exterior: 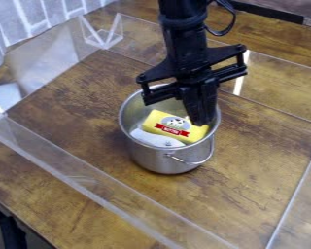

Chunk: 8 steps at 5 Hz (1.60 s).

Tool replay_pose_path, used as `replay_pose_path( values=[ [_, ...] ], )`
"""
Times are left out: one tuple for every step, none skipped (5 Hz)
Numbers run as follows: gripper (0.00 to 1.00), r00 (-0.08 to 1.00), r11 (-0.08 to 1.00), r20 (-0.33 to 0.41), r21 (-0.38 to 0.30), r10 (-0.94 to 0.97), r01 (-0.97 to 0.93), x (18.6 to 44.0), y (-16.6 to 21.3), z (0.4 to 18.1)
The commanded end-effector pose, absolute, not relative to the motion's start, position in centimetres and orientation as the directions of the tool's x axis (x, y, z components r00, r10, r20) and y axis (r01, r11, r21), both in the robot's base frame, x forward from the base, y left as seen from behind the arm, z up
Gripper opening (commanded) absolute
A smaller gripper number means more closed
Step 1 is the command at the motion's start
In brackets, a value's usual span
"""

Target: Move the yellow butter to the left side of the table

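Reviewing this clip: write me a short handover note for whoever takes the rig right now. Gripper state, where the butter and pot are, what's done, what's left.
Gripper: shut, empty, pointing straight down inside the steel pot, beside the butter.
Yellow butter: lying inside the pot, label side up, not gripped.
Pot: standing upright near the middle of the table.
Done: the arm is positioned over the pot; nothing has been picked up.
Left: open the jaws, grasp the butter, lift it clear of the pot and set it down on the left side of the table.
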State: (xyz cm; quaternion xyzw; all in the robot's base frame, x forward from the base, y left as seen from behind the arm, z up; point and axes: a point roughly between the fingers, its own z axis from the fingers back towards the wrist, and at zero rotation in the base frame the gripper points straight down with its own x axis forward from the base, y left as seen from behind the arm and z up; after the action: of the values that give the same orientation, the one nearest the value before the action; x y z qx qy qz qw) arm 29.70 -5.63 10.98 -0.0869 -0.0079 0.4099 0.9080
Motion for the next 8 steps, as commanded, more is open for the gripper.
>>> replay_pose_path(
  values=[
    [0.0,0.707,0.687,-0.023,-0.215,0.707,-0.694,29.5,-6.4,12.9],
    [0.0,0.735,0.715,-0.024,-0.213,0.678,-0.666,28.8,-6.7,13.0],
    [0.0,0.788,0.767,-0.023,-0.212,0.615,-0.605,28.2,-6.9,13.5],
    [0.0,0.865,0.843,-0.024,-0.212,0.502,-0.495,27.9,-7.4,14.0],
    [0.0,0.923,0.9,-0.028,-0.211,0.384,-0.381,27.8,-7.9,14.3],
    [0.0,0.946,0.925,-0.03,-0.204,0.322,-0.321,28.4,-7.2,14.1],
    [0.0,0.965,0.947,-0.027,-0.19,0.26,-0.26,29.8,-6.6,14.1],
    [0.0,0.969,0.952,-0.027,-0.183,0.246,-0.246,30.9,-6.1,13.8]
  ],
)
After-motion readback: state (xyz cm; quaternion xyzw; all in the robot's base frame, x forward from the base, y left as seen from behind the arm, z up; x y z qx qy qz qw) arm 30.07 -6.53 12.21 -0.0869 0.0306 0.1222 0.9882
